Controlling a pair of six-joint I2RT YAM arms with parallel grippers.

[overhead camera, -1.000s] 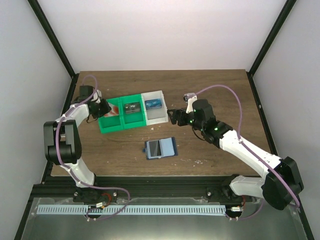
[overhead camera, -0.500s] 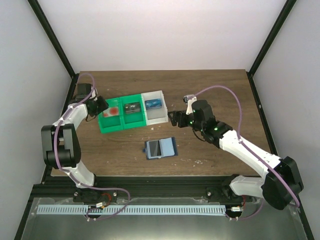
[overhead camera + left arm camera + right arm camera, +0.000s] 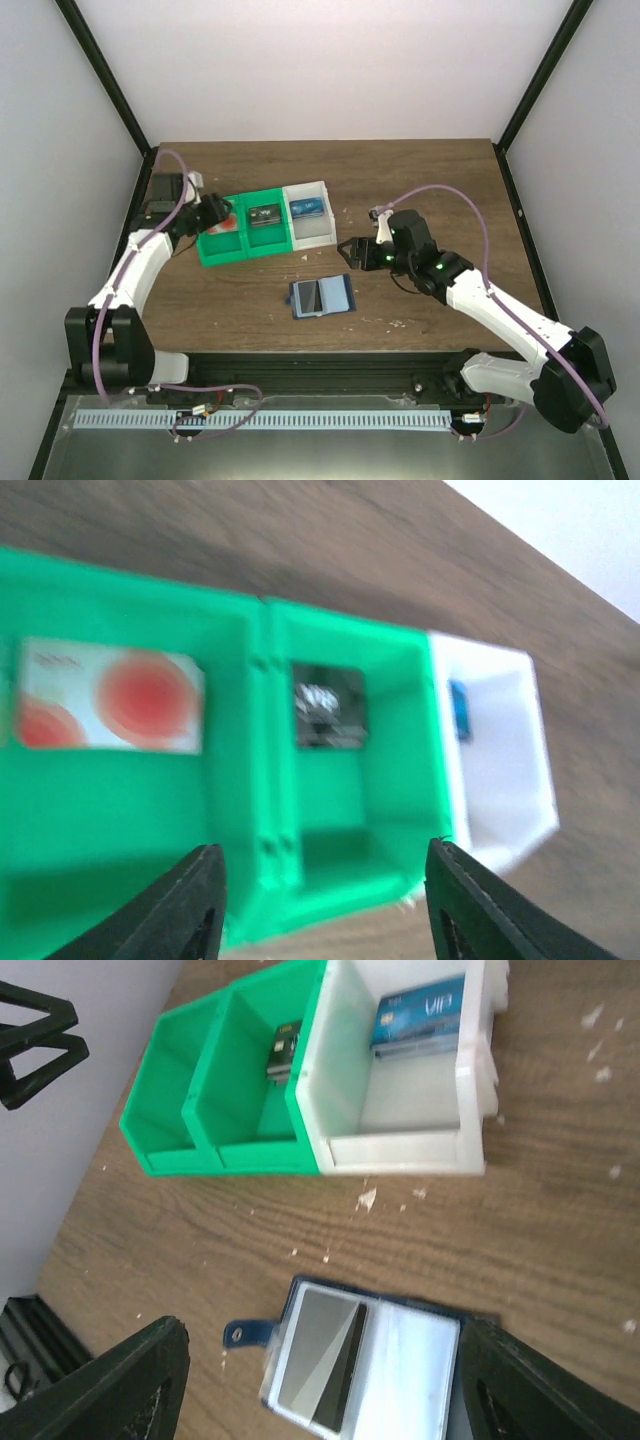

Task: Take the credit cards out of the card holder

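Observation:
The blue card holder [image 3: 321,297] lies open on the table, and a grey-and-dark card [image 3: 322,1357] shows in its left clear pocket. My right gripper [image 3: 350,252] is open, hovering just above and behind the holder [image 3: 400,1370], with nothing between its fingers. My left gripper [image 3: 214,213] is open and empty over the left end of the green-and-white tray [image 3: 247,254]. In the tray lie a red-and-white card [image 3: 110,695], a dark card [image 3: 328,705] and a blue card [image 3: 420,1015].
The tray [image 3: 230,1155] stands at the back left of the wooden table [image 3: 430,180], a little behind the holder. White specks [image 3: 366,1198] lie on the wood between them. Black frame posts stand at both sides.
My right gripper has moved nearer and lower, towards the card holder. My left arm has swung its elbow down and its gripper sits higher over the tray.

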